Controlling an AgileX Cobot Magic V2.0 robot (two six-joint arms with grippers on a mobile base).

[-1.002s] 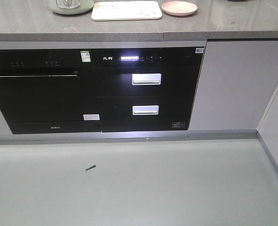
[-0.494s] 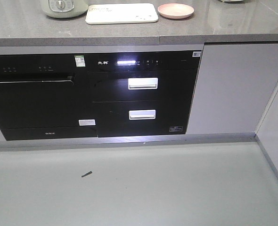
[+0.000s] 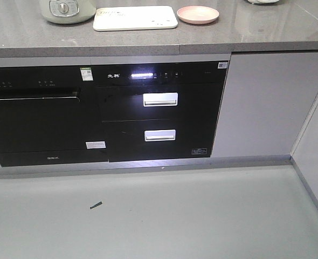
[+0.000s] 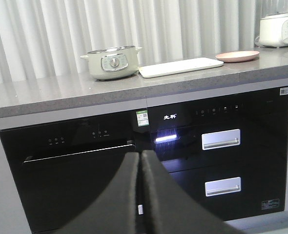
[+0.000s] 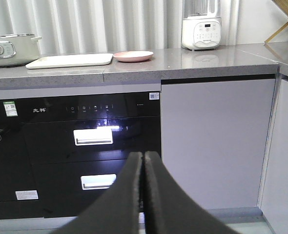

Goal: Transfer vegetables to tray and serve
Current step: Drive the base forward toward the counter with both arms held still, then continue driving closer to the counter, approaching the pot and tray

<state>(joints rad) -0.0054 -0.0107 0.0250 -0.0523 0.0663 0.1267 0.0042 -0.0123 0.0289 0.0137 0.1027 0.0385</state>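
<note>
The robot stands well apart from the counter, so its base should come closer and square to it before an arm reaches. The left gripper and the right gripper both have the fingers pressed together on nothing. The cream tray looks bare. The pink plate just beside it seems empty too, and no lettuce leaf shows.

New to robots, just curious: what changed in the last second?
Only the front view shifted: tray, pink plate and pot slid down-left in the picture. They kept their places on the counter. Nothing grasped; left gripper and right gripper are shut.
</note>
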